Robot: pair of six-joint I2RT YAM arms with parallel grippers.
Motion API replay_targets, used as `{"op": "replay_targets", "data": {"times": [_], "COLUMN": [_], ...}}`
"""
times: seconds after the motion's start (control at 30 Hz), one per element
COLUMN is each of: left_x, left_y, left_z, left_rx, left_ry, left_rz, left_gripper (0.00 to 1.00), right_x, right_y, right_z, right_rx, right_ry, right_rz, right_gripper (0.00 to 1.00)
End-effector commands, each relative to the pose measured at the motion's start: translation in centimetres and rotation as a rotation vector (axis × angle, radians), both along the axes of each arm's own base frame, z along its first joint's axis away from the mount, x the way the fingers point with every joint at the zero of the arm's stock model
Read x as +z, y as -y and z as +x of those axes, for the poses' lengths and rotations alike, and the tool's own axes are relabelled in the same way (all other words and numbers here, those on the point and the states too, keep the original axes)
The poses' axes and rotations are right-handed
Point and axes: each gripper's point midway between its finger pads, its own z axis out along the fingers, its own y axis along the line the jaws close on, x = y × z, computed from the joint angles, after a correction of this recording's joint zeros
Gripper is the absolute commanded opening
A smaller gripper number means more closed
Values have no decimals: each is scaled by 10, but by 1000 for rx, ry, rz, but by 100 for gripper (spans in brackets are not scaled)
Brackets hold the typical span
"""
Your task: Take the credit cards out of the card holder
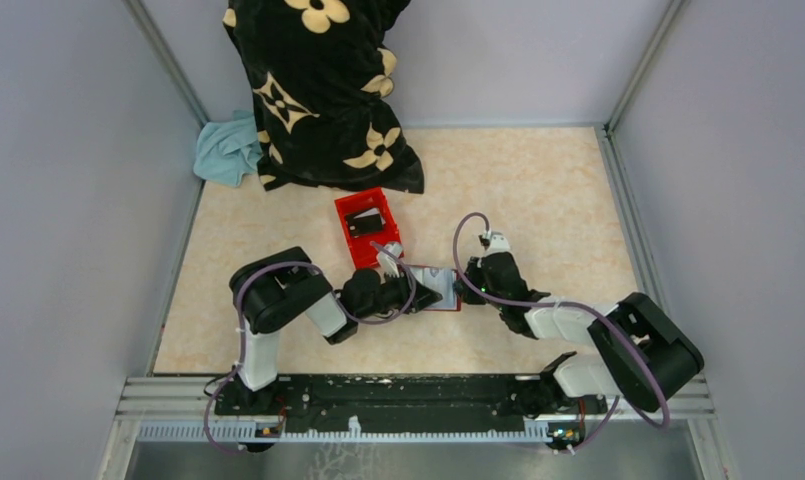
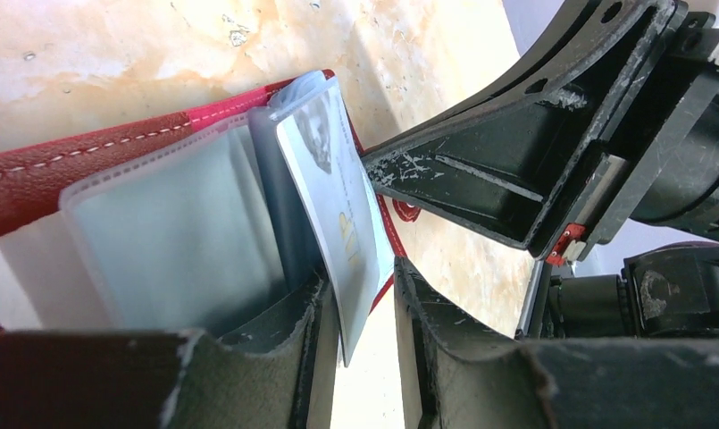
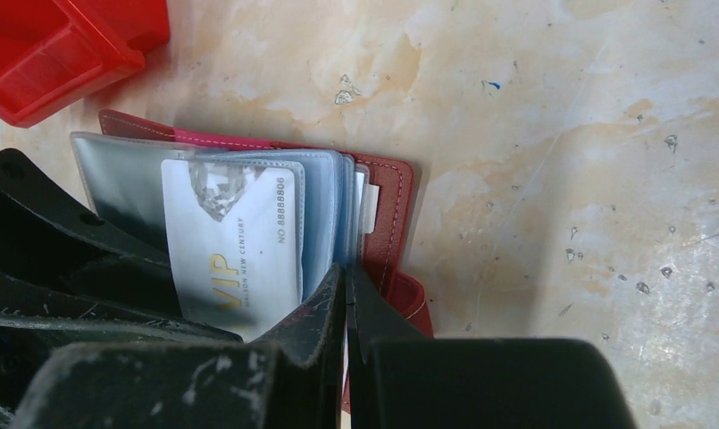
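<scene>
1. Top external: seeing card holder [image 1: 443, 290] lying open on table [image 1: 538, 190], front-centre, between left gripper [image 1: 418, 292] and right gripper [image 1: 465, 285], both tips at it
2. Same view: red box [image 1: 353, 245] near, behind and to the left of card holder, not touching; black flowered blanket [image 1: 318, 90] and teal cloth [image 1: 228, 150] heaped at back left, well apart
3. Left wrist: left gripper [image 2: 362, 277] with jaws parted; lower corner of pale card [image 2: 338, 214] sitting in the gap, leaning on one finger [image 2: 306, 349], bare table showing between card and the other finger, so not pinched
4. Left wrist: card tilted up off clear plastic sleeves [image 2: 177, 232], far end tucked under a sleeve; red stitched cover of card holder [image 2: 70, 170] beneath
5. Left wrist: right gripper tip touching card holder's edge just beside card
6. Right wrist: right gripper [image 3: 346, 277] with fingers pressed together, tips down at plastic sleeves [image 3: 324, 197] beside card holder's red cover [image 3: 396, 206]; cannot tell whether anything nipped between them
7. Right wrist: card [image 3: 235, 241] face up, gold "VIP" plus a number printed on it, top edge under a sleeve, lower corner hidden behind gripper bodies
8. Right wrist: corner of red box [image 3: 61, 45] at top left, apart from card holder
</scene>
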Motion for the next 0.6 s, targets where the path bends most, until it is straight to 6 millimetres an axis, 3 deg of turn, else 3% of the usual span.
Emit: {"op": "replay_targets", "data": {"times": [0.0,0.3,0.57], "left_x": [-8,0,7], "left_y": [-13,-25,-30], "left_z": [-3,-1,-3], "left_rx": [-4,9,-5], "left_ry": [-6,-5,-18], "left_rz": [35,-16,-82], "left_gripper": [36,35,24], "right_x": [-24,-29,-33], "right_y": [11,12,11], "right_z": [-15,-15,-15], "right_rx": [-2,-3,3], "right_ry": [-80,-97,-107], "right_rz": [-29,-31,-35], "right_gripper": [0,0,0]}}
